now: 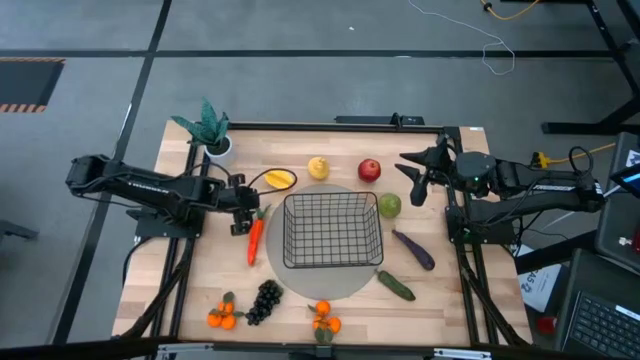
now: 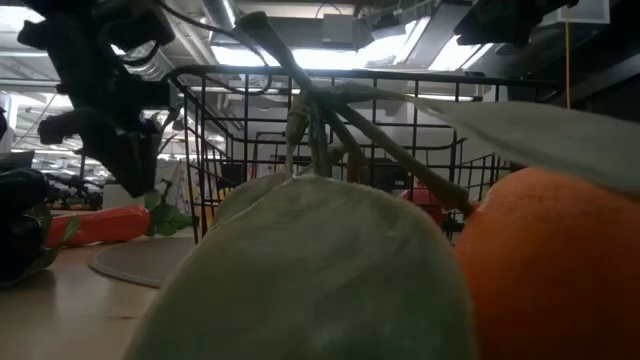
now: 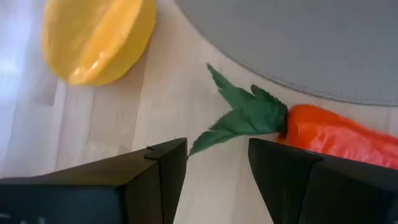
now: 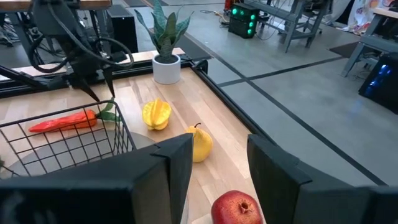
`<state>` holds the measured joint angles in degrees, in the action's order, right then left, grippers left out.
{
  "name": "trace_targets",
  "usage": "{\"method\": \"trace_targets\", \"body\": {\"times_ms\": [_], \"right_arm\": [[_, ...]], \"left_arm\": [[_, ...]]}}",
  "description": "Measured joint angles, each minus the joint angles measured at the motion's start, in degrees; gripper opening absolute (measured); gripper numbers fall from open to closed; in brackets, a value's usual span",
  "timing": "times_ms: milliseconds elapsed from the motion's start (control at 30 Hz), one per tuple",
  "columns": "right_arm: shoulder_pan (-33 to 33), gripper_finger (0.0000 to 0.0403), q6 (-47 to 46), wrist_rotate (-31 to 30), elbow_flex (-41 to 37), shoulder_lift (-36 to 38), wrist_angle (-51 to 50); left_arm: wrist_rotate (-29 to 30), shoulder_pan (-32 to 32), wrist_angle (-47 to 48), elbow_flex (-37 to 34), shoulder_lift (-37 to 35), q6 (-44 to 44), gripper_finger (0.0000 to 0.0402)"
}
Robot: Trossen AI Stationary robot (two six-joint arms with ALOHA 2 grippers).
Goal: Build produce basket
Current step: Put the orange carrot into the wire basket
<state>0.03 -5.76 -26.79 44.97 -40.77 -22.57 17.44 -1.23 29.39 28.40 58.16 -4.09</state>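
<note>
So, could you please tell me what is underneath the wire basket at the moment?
The black wire basket sits on a round grey mat, which shows through its mesh and around it. No produce is visible inside the basket; only the wire itself hides thin strips of the mat.

The carrot's leafy top [image 3: 245, 115] lies just ahead of the left gripper [image 3: 217, 171], between its spread fingers; the starfruit [image 3: 99, 37] sits beyond them. The basket [image 1: 332, 230] rests on the mat [image 1: 335, 285] beside the carrot [image 1: 255, 240].
</note>
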Motion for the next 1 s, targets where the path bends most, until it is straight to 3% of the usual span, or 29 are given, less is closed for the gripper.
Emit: {"method": "trace_targets", "body": {"times_ms": [233,567,1000], "right_arm": [[0.0,0.015,0.0,1.1,0.0,0.0,0.0],[0.0,0.015,0.1,1.0,0.0,0.0,0.0],[0.0,0.015,0.2,1.0,0.0,0.0,0.0]], "left_arm": [[0.1,0.0,-6.6,-0.4,1.7,0.8,0.016],[-2.5,0.0,-8.2,-0.4,1.9,10.9,0.016],[-3.5,0.0,-9.5,-0.3,10.7,13.2,0.016]]}}
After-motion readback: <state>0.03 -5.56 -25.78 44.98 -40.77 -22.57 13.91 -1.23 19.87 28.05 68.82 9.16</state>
